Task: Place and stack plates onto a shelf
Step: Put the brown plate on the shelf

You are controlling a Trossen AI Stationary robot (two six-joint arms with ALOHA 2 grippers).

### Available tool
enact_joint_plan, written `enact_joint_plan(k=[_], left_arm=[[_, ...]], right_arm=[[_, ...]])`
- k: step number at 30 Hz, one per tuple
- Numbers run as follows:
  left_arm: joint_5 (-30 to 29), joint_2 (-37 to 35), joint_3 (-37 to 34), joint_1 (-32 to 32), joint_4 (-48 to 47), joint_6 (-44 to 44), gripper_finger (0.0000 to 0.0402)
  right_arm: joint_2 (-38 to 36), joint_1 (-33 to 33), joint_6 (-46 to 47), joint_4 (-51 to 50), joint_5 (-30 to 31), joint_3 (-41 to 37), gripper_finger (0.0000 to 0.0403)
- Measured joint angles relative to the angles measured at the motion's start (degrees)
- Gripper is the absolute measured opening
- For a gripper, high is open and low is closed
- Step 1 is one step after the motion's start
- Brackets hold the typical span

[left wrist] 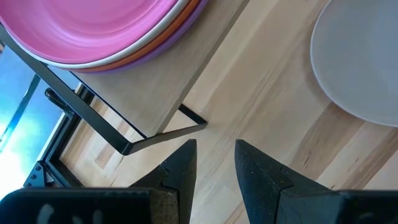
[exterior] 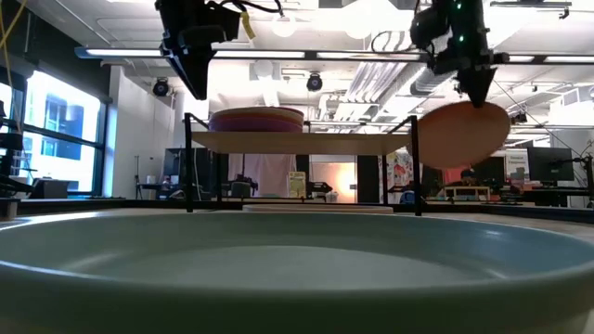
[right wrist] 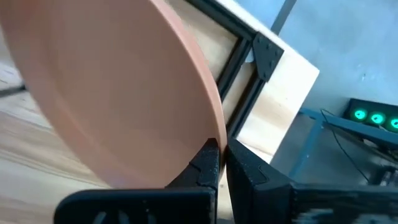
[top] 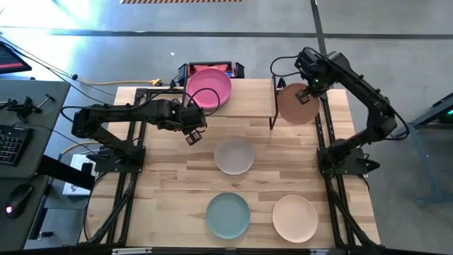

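Note:
The shelf point(top: 248, 106) stands at the table's far edge on black legs. A stack of plates, pink on top point(top: 209, 88), rests on its left half point(exterior: 257, 119). A terracotta plate point(top: 296, 104) hangs off the shelf's right end, with my right gripper point(top: 310, 91) shut on it. My left gripper point(top: 192, 136) hovers open in front of the stack, nothing between its fingers point(left wrist: 211, 163). A grey plate point(top: 234, 156), a teal plate point(top: 228, 215) and a peach plate point(top: 295, 218) lie flat on the table. My right gripper point(right wrist: 222, 158) pinches the terracotta plate's rim point(right wrist: 213, 127) between its two fingers, one on each face. The fingers come from above, pointing steeply down. The plate point(exterior: 459, 134) hangs tilted below them, lifted clear of table and shelf.
The shelf's right half point(exterior: 353, 142) is bare wood. A red and black box point(top: 212, 69) sits behind the shelf. Black frame rails point(top: 329, 142) run along both table sides. The teal plate point(exterior: 278, 269) fills the low view's foreground.

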Motion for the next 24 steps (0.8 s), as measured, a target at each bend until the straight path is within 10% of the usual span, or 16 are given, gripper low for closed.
enact_joint_plan(k=[24], left_arm=[[-0.2,0.0,0.0,0.0,2.4,1.0,0.0099]], right_arm=[[-9.7,1.4,5.5,-0.2,1.1,4.5,0.0]])
